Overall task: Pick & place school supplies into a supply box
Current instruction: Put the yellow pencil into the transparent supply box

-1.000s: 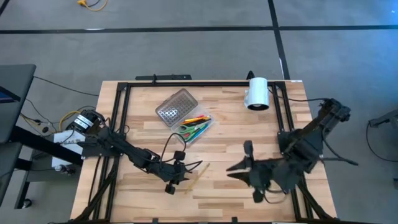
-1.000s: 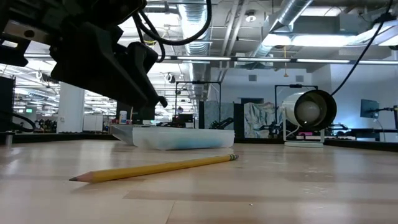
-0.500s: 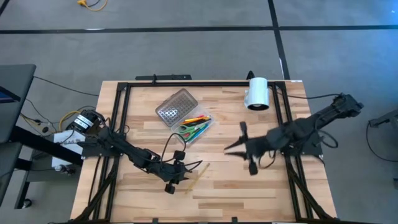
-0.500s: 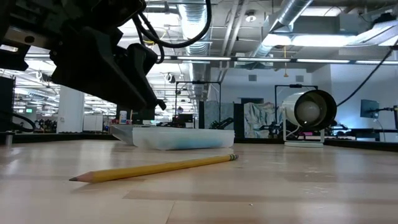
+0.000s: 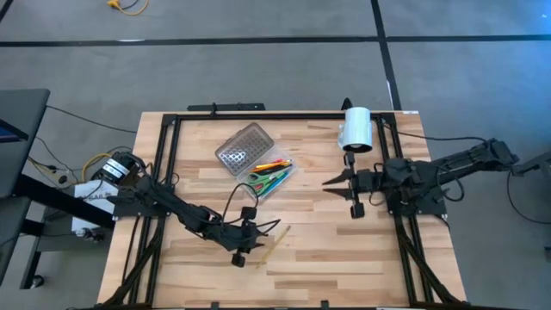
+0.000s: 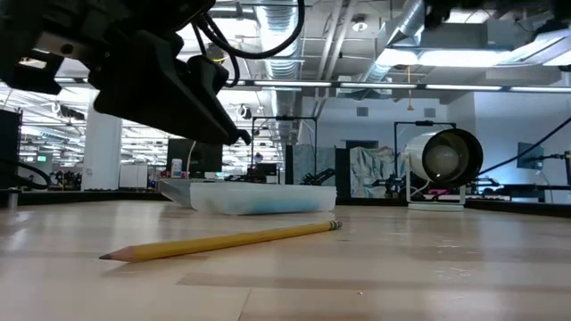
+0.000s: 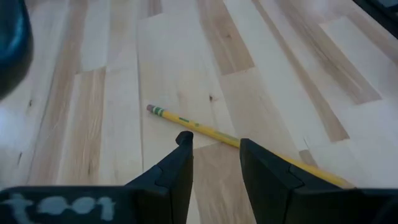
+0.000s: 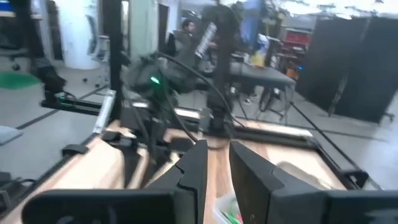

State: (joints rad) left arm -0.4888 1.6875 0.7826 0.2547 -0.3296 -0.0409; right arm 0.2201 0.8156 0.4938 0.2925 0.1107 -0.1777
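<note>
Yellow pencil (image 7: 214, 132) lies loose on the table, left gripper (image 7: 213, 146) poised part open and empty near it. Right gripper (image 5: 342, 182) has swung in toward the supply box (image 5: 258, 161), fingers apart, apparently empty, likely just repositioning.

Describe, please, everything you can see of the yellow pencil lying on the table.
The pencil is a yellow, apparently wooden one with a sharpened tip at one end and a green ferrule with a pinkish eraser at the other. It lies flat and loose on the wooden table, at an angle to the boards, some way in front of the open box. The left gripper hovers just short of it, jaws part open and pointing toward it, not yet gripping.
</note>
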